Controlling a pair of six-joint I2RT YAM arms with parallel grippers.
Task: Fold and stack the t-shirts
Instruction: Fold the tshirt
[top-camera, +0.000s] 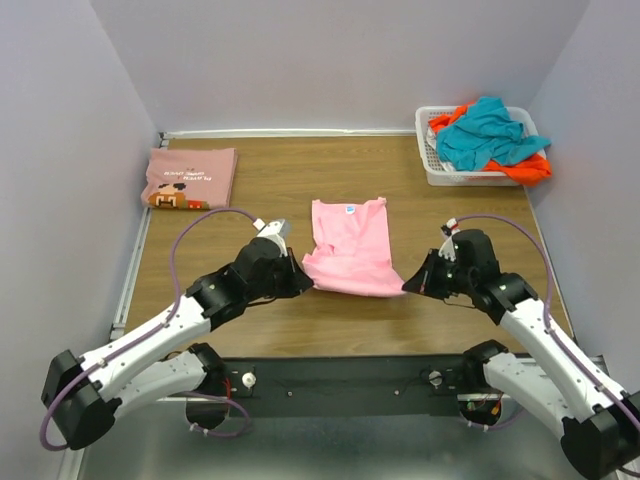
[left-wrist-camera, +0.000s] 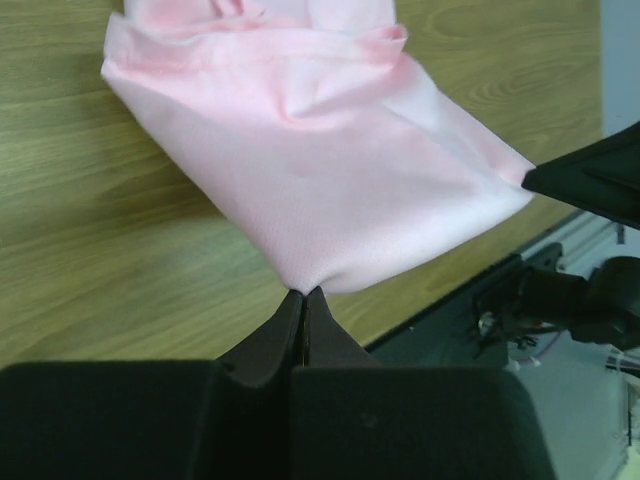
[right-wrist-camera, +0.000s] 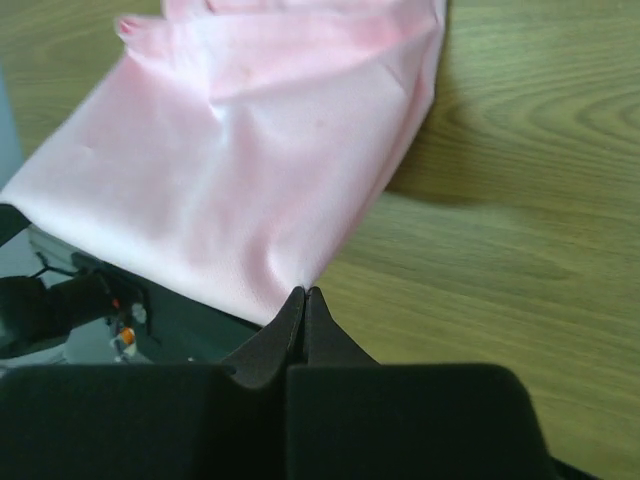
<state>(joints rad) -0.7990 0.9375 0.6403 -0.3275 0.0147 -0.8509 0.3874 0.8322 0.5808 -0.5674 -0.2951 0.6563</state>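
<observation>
The plain light-pink t-shirt lies in the middle of the table, its blue neck label at the far edge, its near hem lifted. My left gripper is shut on the near left corner of the hem; it shows in the left wrist view, with the shirt stretched ahead. My right gripper is shut on the near right corner, the shirt spreading left of it. The dusty-pink t-shirt with pixel print lies folded at the far left. Teal and orange t-shirts sit in a basket.
A white basket stands at the far right corner of the wooden table. Grey walls close in left, right and behind. The black base rail runs along the near table edge.
</observation>
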